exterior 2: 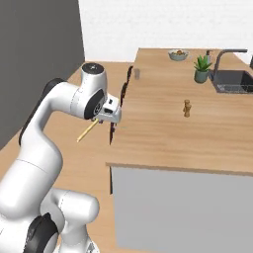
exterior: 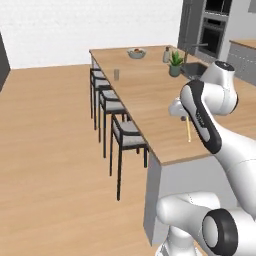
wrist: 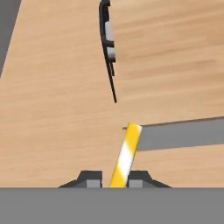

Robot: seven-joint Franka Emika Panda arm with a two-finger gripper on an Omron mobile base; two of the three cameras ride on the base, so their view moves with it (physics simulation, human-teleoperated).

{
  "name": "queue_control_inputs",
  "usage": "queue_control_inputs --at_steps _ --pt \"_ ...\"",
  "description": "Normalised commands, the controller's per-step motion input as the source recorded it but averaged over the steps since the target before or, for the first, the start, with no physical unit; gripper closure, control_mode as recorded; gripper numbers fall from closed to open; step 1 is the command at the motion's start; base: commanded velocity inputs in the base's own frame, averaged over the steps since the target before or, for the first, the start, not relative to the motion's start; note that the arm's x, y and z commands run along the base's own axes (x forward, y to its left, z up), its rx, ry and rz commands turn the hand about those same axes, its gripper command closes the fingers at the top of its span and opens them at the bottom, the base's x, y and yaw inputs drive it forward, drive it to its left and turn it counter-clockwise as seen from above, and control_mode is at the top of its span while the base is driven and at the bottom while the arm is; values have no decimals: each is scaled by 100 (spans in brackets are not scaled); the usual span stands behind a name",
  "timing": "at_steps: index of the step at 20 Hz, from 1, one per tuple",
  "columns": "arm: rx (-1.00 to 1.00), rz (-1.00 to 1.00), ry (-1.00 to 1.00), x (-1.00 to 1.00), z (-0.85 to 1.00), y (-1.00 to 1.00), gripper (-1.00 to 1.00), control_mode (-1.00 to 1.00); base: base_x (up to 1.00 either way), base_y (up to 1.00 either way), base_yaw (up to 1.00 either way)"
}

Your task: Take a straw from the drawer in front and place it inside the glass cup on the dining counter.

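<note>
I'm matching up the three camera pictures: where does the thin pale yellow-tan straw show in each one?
Left base view: the thin pale yellow-tan straw hangs right of centre, below the gripper, over the light-wood dining counter.
Right base view: the straw slants down-left from the gripper, left of centre, left of the counter's edge.
Hand view: it rises from between the fingertips, bottom centre.
Shared landmark: the dining counter's near edge.

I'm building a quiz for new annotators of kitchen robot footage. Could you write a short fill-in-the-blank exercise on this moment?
1. The tool is shut on the ____.
2. The glass cup stands on the dining counter near the edge lined with ____.
3. The potted plant stands beside the dark ____.
4. The bowl sits at the counter's ____ end.

Missing words: straw; chairs; sink; far
</note>
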Motion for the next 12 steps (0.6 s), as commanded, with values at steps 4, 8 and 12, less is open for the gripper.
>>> queue_control_inputs --at_steps 4,8,12 --pt "0 0 0 0 0 0 100 100 58 100 -44" --pt "0 0 0 0 0 0 100 100 60 100 -47" --pt "0 0 0 0 0 0 100 100 56 100 -51"
